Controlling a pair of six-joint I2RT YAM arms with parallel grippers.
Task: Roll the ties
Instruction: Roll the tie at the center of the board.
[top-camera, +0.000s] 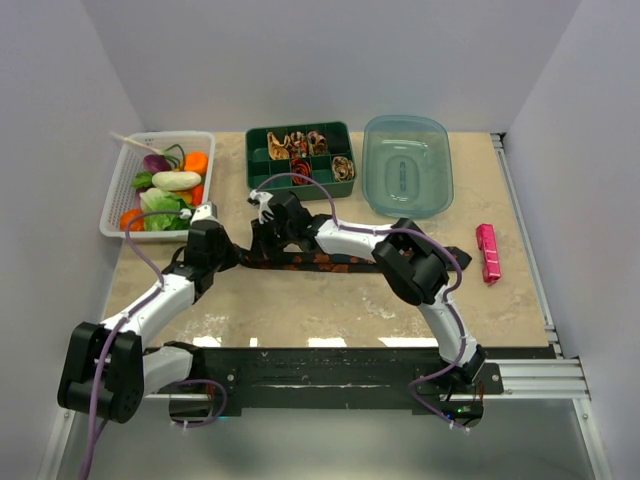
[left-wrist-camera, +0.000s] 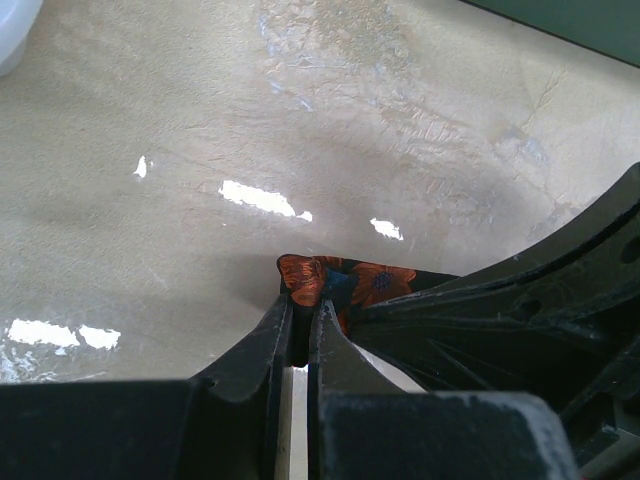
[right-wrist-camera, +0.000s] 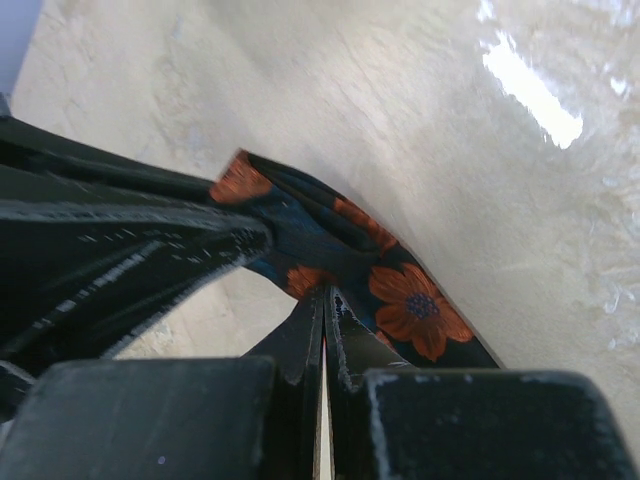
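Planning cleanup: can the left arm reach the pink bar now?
Probably not: bar lies at the far right, the right arm crosses between, and the left gripper is shut on the tie.

Even light, bright glare patches on the table (left-wrist-camera: 100, 150), foreground possibly soft.

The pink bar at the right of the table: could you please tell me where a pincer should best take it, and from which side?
Take the pink bar at its middle, coming from straight above and closing across its narrow width. It lies flat on the table, its long axis running roughly near to far, and nothing touches its long sides.
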